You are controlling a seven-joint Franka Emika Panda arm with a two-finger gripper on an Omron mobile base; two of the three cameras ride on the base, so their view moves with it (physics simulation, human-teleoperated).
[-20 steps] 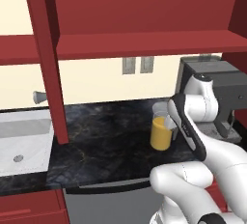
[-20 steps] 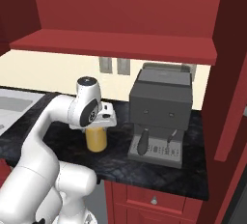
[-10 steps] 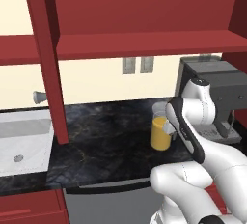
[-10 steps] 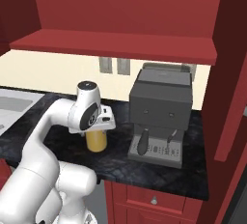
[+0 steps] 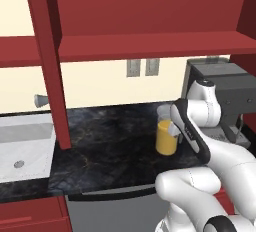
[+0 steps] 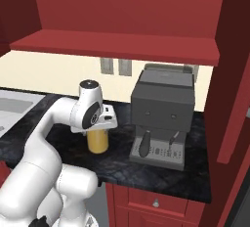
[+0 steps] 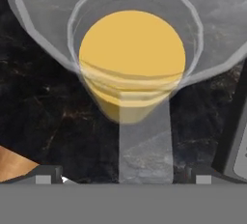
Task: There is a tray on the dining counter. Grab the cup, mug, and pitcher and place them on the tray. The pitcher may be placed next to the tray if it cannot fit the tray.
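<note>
Gripper seen spread wide, fingertips apart, nothing clamped. Pitcher of orange liquid positioned directly below hand; handle seen between fingertips, contact cannot be told. Pitcher stood upright on black countertop, beside coffee machine.

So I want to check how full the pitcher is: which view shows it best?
The hand view: it looks straight down into the pitcher, showing the orange liquid and clear handle. The left base view shows its side, partly behind the arm; the right base view shows its lower half.
</note>
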